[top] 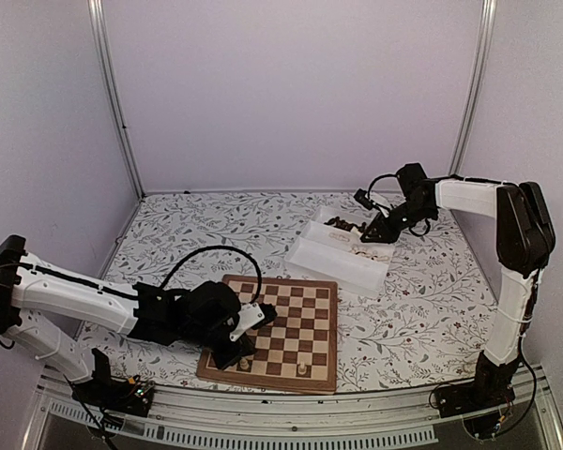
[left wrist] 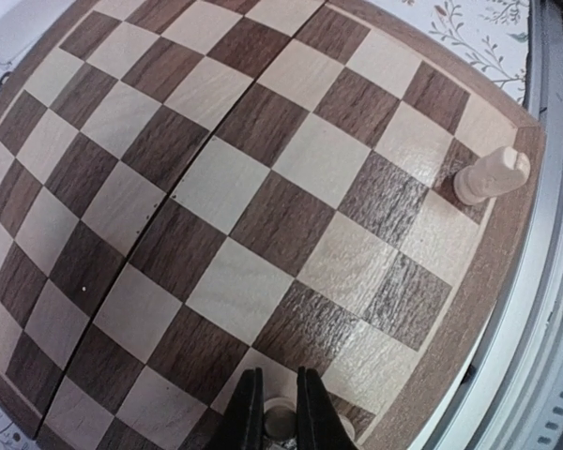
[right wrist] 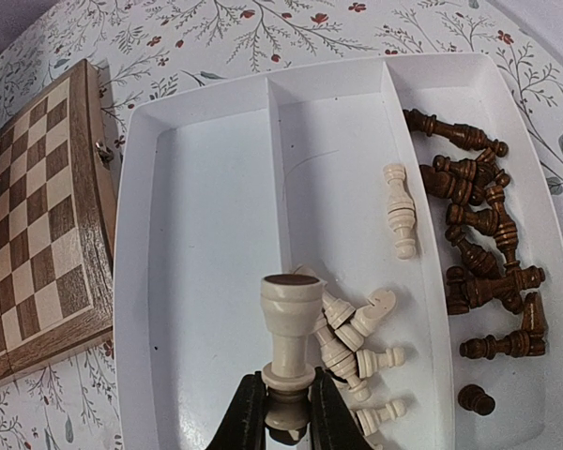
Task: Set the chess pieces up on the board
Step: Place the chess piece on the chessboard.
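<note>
Left jaws pinch a cream wooden piece [left wrist: 280, 424] on the checkered wooden board [left wrist: 263, 187], right jaws another cream piece [right wrist: 289, 328]; you should open left next.

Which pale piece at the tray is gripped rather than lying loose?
The cup-ended pale piece clamped in the right end effector; the other pale pieces lie loose in the tray.
</note>
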Tool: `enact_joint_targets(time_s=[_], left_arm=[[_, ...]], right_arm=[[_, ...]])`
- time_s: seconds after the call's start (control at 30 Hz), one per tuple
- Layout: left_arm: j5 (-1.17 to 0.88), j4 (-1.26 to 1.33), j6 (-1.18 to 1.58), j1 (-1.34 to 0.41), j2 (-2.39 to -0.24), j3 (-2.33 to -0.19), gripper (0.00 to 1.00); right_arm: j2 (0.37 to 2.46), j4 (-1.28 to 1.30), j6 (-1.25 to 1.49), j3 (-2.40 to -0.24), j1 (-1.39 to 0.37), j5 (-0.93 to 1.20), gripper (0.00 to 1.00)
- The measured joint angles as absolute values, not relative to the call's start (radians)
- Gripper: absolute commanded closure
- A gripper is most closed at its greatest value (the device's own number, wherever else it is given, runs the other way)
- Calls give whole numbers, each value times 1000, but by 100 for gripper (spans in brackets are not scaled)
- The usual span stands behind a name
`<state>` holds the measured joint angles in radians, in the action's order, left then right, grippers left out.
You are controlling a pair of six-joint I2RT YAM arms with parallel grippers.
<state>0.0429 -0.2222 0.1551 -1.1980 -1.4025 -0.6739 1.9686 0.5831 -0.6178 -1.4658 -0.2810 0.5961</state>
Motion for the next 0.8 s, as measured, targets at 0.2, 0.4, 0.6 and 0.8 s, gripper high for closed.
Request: enact_joint_targets(time_s=[0.2, 0.4, 0.6, 0.8], left_arm=[[60, -223, 161, -1199, -1403, -674, 87], [68, -223, 162, -1200, -1403, -674, 89], [69, -218, 161, -1200, -1416, -677, 88], [71, -217, 162, -1200, -1419, -678, 79]], right_arm=[[1969, 583, -618, -1465, -281, 596, 89], [1969, 583, -617, -1465, -281, 596, 89], [1969, 583, -618, -1465, -281, 596, 89], [1969, 583, -618, -1465, -281, 596, 89]])
